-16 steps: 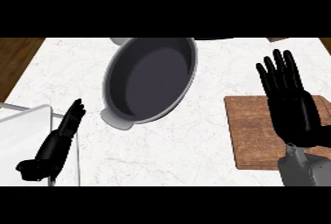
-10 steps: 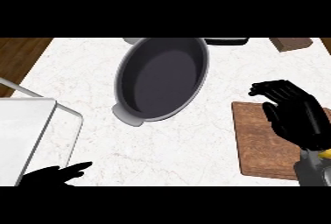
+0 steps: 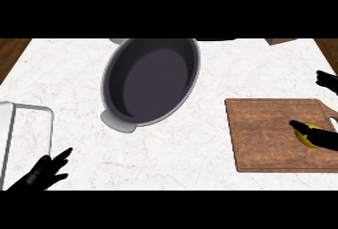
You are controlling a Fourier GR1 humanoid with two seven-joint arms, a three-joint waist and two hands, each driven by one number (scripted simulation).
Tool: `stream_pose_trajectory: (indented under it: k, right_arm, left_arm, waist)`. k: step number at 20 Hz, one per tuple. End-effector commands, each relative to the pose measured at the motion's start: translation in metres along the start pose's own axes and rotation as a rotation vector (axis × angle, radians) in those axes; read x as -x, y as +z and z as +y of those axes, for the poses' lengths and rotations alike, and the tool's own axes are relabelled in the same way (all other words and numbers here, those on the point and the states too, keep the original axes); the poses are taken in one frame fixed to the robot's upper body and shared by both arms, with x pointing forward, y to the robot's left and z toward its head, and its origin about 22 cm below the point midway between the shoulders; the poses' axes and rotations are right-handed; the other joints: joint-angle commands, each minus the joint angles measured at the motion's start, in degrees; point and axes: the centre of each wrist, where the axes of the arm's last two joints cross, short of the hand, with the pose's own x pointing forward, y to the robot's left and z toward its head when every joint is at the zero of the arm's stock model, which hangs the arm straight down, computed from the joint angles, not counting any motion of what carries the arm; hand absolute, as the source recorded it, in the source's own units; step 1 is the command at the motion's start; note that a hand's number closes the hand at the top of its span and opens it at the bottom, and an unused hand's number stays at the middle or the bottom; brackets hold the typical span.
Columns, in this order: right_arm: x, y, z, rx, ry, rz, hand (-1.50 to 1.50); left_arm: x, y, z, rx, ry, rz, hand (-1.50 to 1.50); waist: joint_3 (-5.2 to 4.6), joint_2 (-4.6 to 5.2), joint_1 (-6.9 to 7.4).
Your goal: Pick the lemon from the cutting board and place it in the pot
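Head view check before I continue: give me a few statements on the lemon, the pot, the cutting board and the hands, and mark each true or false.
1. The lemon lies on the cutting board. True.
2. The right hand has fingers curled round the lemon. True.
3. The pot holds the lemon. False: the pot's inside shows nothing in it; the lemon is at the board's right side.
4. The left hand rests on the cutting board. False: it shows at the lower left, far from the board.
5. The pot stands left of the cutting board. True.
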Motion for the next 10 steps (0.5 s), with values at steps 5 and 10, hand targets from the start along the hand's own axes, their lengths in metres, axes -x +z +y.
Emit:
stream_pose_trajectory:
  k: [5, 10]
  right_arm:
    - [-0.005, 0.013, -0.036, -0.171, 0.330, 0.013, -1.50]
    - [-0.025, 0.006, -0.058, -0.297, 0.565, 0.109, -1.50]
  left_arm:
    - [0.000, 0.020, 0.035, -0.421, 0.197, -0.152, 0.00]
    - [-0.010, 0.013, 0.044, -0.513, 0.235, -0.172, 0.00]
  waist:
    - [-0.39, 0.20, -3.25]
    - [-0.37, 0.75, -4.33]
